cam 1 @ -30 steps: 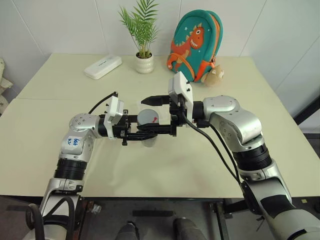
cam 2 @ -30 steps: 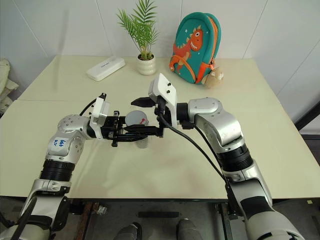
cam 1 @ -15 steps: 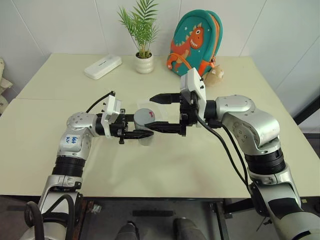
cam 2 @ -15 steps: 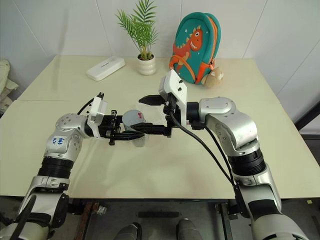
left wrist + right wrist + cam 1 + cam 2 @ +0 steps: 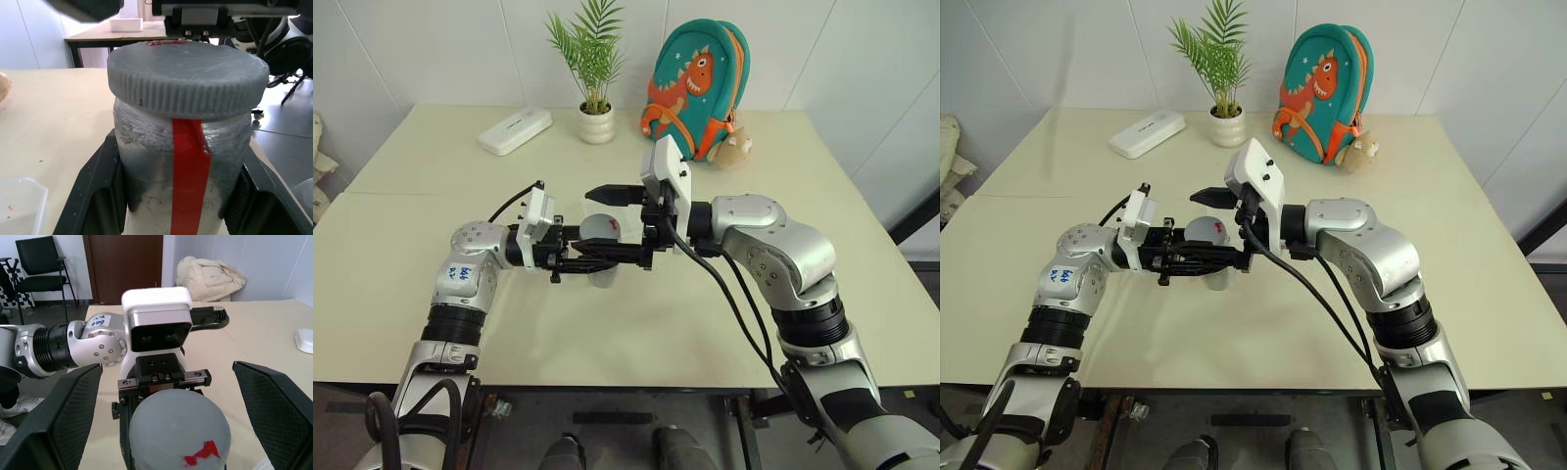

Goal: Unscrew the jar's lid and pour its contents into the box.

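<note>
The unscrewing step is in hand: the left gripper [image 5: 592, 257] pinches the jar [image 5: 183, 171] above the surface [image 5: 431, 235], its lid [image 5: 188, 73] on. The right gripper [image 5: 612, 220], fingers spread wide, straddles the lid from three o'clock. Next, I judge, they must close and twist.

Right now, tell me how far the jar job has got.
Done: left tool is shut on the jar, held above the table. In hand: right tool, open, straddles the lid, which is on. Left: unscrew, then pour into the box.

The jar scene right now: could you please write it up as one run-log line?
left gripper: shut on jar | right gripper: open, fingers either side of lid | lid: on | box: on table
</note>
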Robot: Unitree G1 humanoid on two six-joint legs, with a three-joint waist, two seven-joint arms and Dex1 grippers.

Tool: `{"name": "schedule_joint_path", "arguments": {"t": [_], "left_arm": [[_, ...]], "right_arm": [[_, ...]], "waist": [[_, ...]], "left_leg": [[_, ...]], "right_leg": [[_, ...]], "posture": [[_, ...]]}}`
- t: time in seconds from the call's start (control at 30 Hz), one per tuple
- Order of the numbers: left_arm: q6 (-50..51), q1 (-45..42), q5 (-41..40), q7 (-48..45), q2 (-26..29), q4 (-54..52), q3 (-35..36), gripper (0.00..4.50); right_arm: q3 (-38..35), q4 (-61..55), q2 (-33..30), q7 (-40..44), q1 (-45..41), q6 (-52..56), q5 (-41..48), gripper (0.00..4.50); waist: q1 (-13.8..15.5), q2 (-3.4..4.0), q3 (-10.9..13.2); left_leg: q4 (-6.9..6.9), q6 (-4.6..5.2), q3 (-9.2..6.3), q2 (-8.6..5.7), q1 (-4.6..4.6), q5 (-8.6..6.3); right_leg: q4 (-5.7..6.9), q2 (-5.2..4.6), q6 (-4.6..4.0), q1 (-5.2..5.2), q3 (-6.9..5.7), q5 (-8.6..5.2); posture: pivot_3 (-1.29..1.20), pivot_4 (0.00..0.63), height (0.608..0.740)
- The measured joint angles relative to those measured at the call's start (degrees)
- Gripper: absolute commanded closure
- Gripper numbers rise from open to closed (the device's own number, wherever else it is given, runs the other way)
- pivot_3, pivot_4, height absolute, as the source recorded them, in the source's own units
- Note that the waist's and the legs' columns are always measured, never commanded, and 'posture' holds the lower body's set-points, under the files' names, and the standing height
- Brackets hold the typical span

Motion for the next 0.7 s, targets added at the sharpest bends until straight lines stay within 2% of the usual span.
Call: {"name": "schedule_joint_path", "arguments": {"t": [0.7], "left_arm": [[6.78, 0.32, -1.49, 0.04, 1.52, -4.23, -0.27, 2.52]], "right_arm": [[2.59, 7.86, 2.78, 1.55, -2.27, -4.82, -4.36, 0.02]], "waist": [[-0.08, 0.0, 0.0]], "left_leg": [[0.0, 0.0, -0.01, 0.0, 0.0, 0.01]], "right_leg": [[0.02, 0.0, 0.0, 0.0, -0.01, 0.0]], "posture": [[0.0, 0.15, 0.74]]}}
